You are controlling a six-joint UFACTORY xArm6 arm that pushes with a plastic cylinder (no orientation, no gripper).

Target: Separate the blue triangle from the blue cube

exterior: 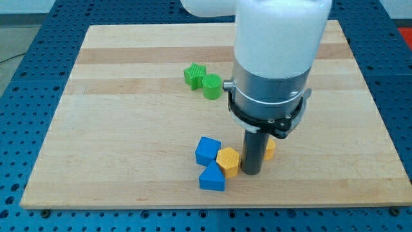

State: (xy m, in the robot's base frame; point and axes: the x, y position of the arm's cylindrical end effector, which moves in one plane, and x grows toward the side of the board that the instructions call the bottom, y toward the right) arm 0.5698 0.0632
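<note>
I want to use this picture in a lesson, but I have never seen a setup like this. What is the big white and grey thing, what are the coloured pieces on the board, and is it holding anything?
This is the single camera view of a wooden board. The big white and grey body is a robot arm. It has no hand and holds nothing; it ends in a dark rod, and my tip slides along the board, pushing blocks.

Near the view's bottom sit a blue cube, a blue triangle and a yellow block, tightly clustered. My tip stands just right of the yellow block. Another yellow block peeks out behind the rod. Higher up lie a green star and a green cylinder.
</note>
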